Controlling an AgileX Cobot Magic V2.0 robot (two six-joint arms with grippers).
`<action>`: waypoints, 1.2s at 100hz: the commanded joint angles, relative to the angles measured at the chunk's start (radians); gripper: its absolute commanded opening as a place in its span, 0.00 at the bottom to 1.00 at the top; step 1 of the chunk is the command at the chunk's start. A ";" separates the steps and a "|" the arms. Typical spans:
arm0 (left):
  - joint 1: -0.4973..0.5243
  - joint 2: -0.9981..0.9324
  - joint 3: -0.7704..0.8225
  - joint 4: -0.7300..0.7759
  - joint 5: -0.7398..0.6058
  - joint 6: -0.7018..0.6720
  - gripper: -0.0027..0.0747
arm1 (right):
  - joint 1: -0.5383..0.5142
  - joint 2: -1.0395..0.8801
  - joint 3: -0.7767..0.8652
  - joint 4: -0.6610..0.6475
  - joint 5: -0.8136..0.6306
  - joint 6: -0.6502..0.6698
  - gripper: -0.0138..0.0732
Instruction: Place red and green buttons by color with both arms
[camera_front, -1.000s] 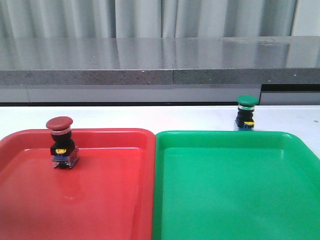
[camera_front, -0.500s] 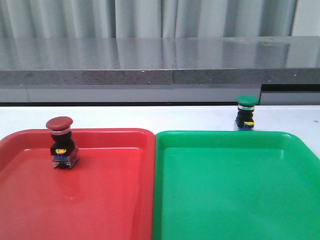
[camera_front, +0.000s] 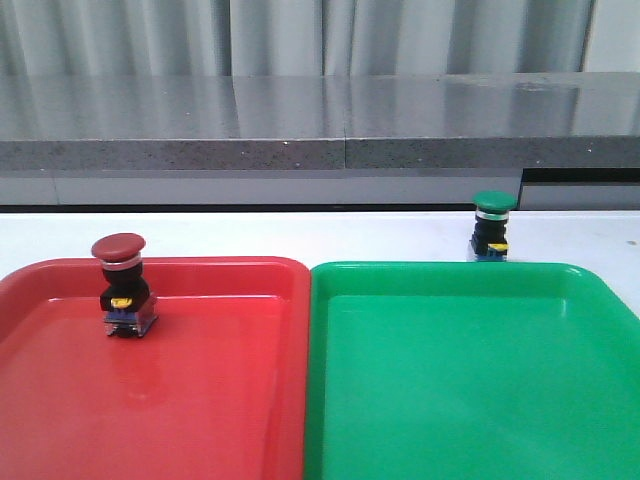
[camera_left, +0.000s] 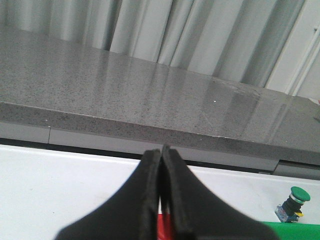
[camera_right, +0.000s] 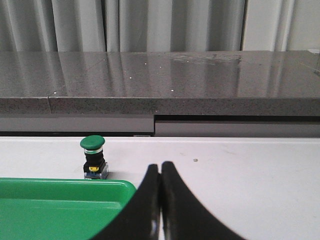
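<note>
Standing upright past the green tray's (camera_front: 470, 380) far edge: green button (camera_front: 493, 228), ahead-left of the nearer right gripper (camera_right: 160, 172); left gripper (camera_left: 161, 160) likewise closed, empty.

Front camera faces forward — wrists share green button (camera_left: 294, 202).

Neither arm reaches into the front camera's sight. The left gripper (camera_left: 161, 165) has its black fingers (camera_left: 150, 200) pressed together, gripping nothing. The right gripper (camera_right: 160, 180) is the same: fingers (camera_right: 172, 210) closed tip to tip, empty, held level and pointing forward.
</note>
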 joint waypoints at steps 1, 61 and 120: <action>0.001 0.006 -0.028 0.003 -0.073 0.000 0.01 | -0.004 -0.017 -0.014 -0.011 -0.087 0.000 0.08; 0.001 0.006 -0.022 0.041 -0.073 0.000 0.01 | -0.004 -0.017 -0.014 -0.011 -0.087 0.000 0.08; 0.205 -0.358 0.212 0.353 -0.071 -0.005 0.01 | -0.004 -0.017 -0.014 -0.011 -0.087 0.000 0.08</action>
